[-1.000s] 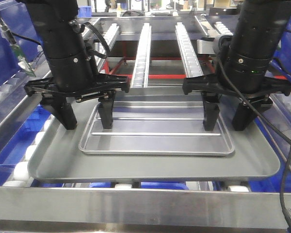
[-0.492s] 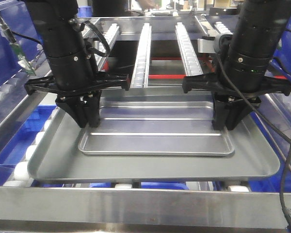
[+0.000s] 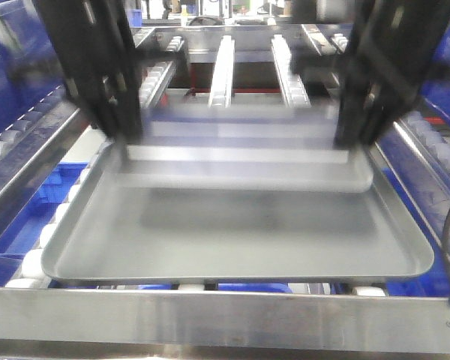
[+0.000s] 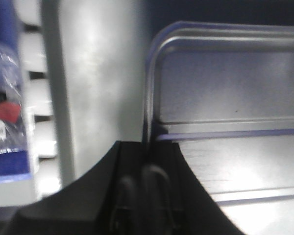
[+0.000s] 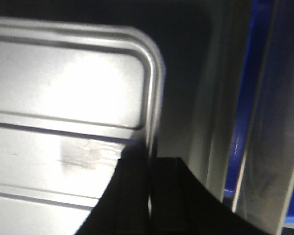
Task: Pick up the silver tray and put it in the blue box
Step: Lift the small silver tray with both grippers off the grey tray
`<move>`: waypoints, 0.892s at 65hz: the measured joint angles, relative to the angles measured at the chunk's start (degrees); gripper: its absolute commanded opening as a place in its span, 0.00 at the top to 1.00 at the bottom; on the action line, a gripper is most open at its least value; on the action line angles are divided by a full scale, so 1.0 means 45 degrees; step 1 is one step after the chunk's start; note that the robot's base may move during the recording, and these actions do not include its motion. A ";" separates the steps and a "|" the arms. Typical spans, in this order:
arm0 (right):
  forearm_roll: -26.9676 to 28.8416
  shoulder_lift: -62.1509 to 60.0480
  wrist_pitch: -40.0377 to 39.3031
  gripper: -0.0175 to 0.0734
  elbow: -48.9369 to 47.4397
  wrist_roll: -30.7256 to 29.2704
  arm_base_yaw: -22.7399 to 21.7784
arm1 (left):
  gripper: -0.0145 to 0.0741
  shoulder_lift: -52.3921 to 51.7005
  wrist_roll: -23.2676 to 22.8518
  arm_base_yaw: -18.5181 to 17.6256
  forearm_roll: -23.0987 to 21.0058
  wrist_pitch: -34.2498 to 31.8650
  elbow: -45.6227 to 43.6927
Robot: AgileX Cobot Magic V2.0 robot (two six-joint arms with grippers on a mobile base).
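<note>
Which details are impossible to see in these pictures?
Front view: motion blur smears the silver tray; its ridges are lost.
Front view: the left hand and right hand are streaks; fingertips unreadable.
Blue box: only blue scraps below the rollers, no whole crate.
Wrist views: bottom edge cuts both hands.

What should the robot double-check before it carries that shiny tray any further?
1. Left gripper jaws shut on the silver tray rim: ok, the left wrist view shows them pinching the edge.
2. Right gripper jaws shut on the opposite rim: ok.
3. Silver tray clear of the larger grey tray: ok, it hangs above it with a shadow underneath.
4. Silver tray held level: cannot tell, the front view is too blurred.
5. Blue box in sight and free to receive the tray: cannot tell. Only bits of blue plastic show beside and under the rollers.
</note>
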 measured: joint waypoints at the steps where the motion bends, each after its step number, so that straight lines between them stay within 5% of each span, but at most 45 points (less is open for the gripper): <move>1: -0.0114 -0.0138 0.0077 0.75 0.0000 0.0080 0.0077 | 0.95 -0.0144 0.0006 -0.0029 0.0066 0.0063 0.0000; 13: -0.1618 -0.1772 0.1136 0.75 0.0000 0.1617 0.1142 | 0.95 -0.1641 -0.0529 -0.0788 0.0825 0.1002 0.0000; 31: -0.1859 -0.3799 0.2384 0.75 0.0023 0.2142 0.1665 | 0.95 -0.3043 -0.1707 -0.2334 0.2217 0.2175 -0.0027; 58: -0.1833 -0.4415 0.2696 0.75 0.0071 0.2162 0.1665 | 0.95 -0.3068 -0.1807 -0.2648 0.2228 0.3028 -0.0957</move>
